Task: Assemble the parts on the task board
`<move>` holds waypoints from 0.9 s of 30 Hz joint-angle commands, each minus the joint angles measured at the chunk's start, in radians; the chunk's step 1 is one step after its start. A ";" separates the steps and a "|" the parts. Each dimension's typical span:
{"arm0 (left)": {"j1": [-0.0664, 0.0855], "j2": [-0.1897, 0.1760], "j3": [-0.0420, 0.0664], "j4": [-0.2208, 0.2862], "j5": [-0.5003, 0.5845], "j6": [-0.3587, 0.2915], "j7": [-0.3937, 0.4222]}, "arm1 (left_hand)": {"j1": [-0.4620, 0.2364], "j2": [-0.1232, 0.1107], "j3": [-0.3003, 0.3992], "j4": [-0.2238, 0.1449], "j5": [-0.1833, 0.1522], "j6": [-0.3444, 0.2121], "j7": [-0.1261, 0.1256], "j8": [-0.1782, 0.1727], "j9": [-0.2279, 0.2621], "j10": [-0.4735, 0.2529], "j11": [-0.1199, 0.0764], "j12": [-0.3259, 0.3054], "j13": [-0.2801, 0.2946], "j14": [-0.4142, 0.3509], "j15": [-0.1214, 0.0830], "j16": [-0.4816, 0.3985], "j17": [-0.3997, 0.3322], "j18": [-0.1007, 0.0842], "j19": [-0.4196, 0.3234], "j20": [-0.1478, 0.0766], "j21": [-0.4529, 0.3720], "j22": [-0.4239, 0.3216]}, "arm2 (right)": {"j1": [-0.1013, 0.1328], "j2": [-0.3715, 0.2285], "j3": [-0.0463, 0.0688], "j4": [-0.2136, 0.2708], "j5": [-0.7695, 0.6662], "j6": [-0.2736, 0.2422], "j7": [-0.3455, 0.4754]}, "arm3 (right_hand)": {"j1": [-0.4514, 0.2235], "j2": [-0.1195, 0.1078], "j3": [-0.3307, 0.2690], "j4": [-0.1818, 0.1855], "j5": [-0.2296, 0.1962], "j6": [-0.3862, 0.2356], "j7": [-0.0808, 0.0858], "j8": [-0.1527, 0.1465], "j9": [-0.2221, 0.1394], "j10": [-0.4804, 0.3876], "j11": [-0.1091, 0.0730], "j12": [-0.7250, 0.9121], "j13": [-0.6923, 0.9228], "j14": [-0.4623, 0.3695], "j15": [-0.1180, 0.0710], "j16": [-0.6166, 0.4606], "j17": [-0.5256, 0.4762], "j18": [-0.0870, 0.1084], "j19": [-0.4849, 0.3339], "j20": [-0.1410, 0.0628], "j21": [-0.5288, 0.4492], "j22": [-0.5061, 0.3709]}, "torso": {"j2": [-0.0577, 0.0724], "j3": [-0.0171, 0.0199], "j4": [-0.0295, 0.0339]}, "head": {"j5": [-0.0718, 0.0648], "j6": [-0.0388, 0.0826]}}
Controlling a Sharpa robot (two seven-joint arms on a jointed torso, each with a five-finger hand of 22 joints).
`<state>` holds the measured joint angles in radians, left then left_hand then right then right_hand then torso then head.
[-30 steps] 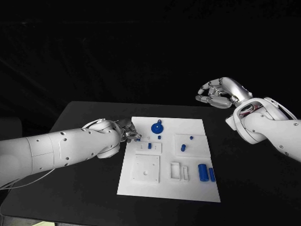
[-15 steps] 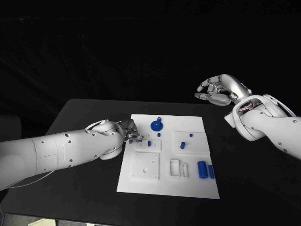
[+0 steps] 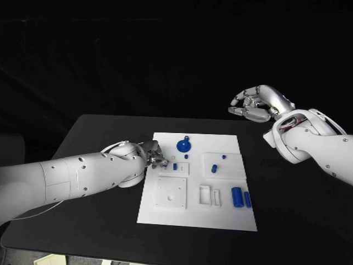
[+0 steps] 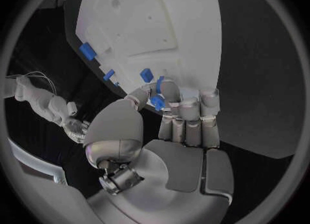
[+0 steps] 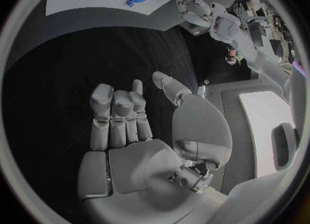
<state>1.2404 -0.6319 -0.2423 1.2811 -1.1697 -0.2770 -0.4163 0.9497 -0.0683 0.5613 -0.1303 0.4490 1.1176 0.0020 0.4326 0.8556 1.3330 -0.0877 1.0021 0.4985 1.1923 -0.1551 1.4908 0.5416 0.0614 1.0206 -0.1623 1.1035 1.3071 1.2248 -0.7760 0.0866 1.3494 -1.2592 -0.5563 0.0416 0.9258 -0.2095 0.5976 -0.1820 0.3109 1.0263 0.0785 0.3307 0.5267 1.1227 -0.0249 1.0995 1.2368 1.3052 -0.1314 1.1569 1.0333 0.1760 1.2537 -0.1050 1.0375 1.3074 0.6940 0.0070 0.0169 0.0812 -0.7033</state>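
A black tabletop [image 3: 89, 138] carries a white task board [image 3: 228, 218] at its centre. The left hand [image 3: 150, 155] sits at the board's nine o'clock edge, pinching a small blue part [image 4: 157, 100] between its fingertips [image 4: 169, 89], low over the board's raised fixtures. The right hand [image 3: 256, 104] hangs well above and beyond the board at about one o'clock, fingers curled in on nothing.

The likeliest trouble is the pinched part slipping or tilting as it is lowered: it is tiny, held only at the fingertips, and the hand itself hides the seat from the head camera, so a small misalignment could jam it or drop it onto the board.

Other pieces share the board: a round blue disc part [image 3: 183, 146] at twelve o'clock, just beyond the left hand, a short blue peg [image 3: 214, 169] near the centre, and two blue cylinders [image 3: 240, 198] at four o'clock. A small blue block right beside the fingertips is the nearest thing the fingers could knock.
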 commanded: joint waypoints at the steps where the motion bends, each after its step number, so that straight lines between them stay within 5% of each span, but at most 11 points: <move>1: -0.003 0.004 0.001 -0.001 -0.035 0.014 0.012 | 0.006 0.005 0.110 -0.117 0.005 0.006 -0.002 0.004 0.001 0.025 -0.022 -0.005 0.000 0.050 -0.059 -0.003 0.001 0.019 0.008 -0.113 0.004 0.000 | 0.000 0.001 0.001 0.000 -0.001 0.010 0.009 | 0.010 -0.002 -0.003 0.004 0.005 0.002 0.008 -0.007 0.001 -0.005 0.001 -0.006 -0.001 0.000 -0.001 -0.004 -0.001 0.086 -0.001 -0.002 -0.004 0.003 | 0.001 -0.0002 0.0002 | -0.001 -0.002; 27: -0.008 0.006 0.001 -0.006 -0.045 0.067 0.017 | 0.005 0.007 0.111 -0.121 0.009 0.006 -0.002 0.005 0.000 0.025 -0.023 -0.006 0.001 0.050 -0.059 -0.005 0.002 0.020 0.008 -0.112 0.003 0.000 | 0.000 0.004 0.001 0.000 -0.001 0.028 0.006 | 0.009 -0.002 -0.004 0.006 0.007 0.002 0.009 -0.008 0.002 -0.005 0.001 -0.006 -0.001 0.000 -0.001 -0.004 0.000 0.086 -0.001 -0.002 -0.005 0.004 | 0.000 0.0000 0.0003 | -0.004 -0.014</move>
<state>1.2334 -0.6284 -0.2412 1.2730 -1.2088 -0.2373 -0.4113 0.9472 -0.0657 0.5585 -0.1331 0.4538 1.1162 0.0033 0.4338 0.8554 1.3348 -0.0861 1.0021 0.4986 1.1920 -0.1554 1.4908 0.5422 0.0704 1.0204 -0.1621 1.1035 1.3070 1.2249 -0.7734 0.0866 1.3471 -1.2588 -0.5485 0.0422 0.9258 -0.2095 0.5948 -0.1792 0.3123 1.0265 0.0784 0.3272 0.5275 1.1245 -0.0233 1.0995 1.2370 1.3041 -0.1301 1.1569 1.0334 0.1759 1.2540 -0.1018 1.0375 1.3073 0.6940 0.0065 0.0174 0.0801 -0.7158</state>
